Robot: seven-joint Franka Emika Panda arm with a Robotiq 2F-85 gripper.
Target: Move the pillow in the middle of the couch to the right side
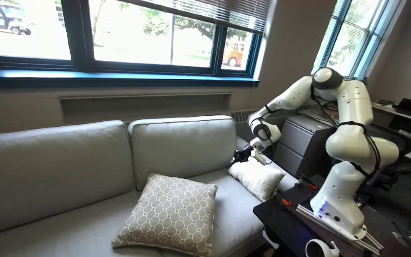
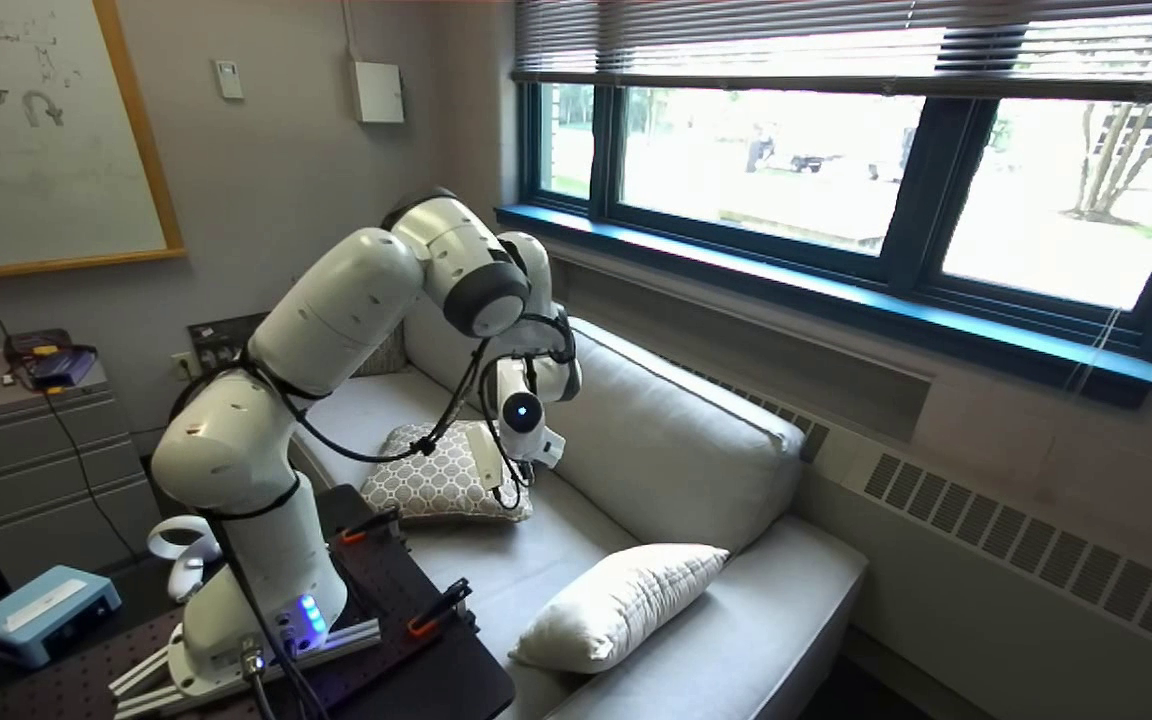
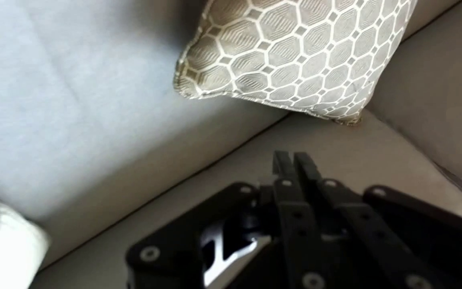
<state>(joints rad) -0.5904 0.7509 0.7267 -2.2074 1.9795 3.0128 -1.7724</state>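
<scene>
The beige lattice-patterned throw pillow point(image 1: 171, 214) lies on the seat around the middle of the couch point(image 1: 80, 221); in an exterior view it is to the left of the gripper point(image 1: 233, 161) and nearer. The two are well apart. The gripper hangs by the right part of the back cushion point(image 1: 180, 146); whether it touches the upholstery I cannot tell. In the wrist view its fingers point(image 3: 281, 162) are pressed together but for a thin slit, with a stretch of upholstery between their tips and the pillow's edge.

The pillow is square and plump, with pointed corners and a corded seam. White lines form octagons filled with fine concentric stripes, with small darker squares where they meet. It sits askew on the seat, one corner reaching toward the joint in the back of the couch. In an exterior view the robot arm point(image 2: 331, 305) and its cables hide part of it.

The couch is smooth and light grey. At its right end a smaller white pillow point(image 1: 257, 176) with a ribbed face rests tilted against the armrest point(image 2: 751, 620), near the gripper. Nearer, a black counter point(image 1: 280, 226) carries the arm's base and orange-marked clamps point(image 2: 439, 606). Behind the couch is a blue-framed window point(image 1: 152, 44) with a half-raised blind point(image 1: 227, 12); a grey drawer cabinet point(image 1: 296, 137) stands beyond the right end, and a whiteboard point(image 2: 41, 150) hangs on another wall.
</scene>
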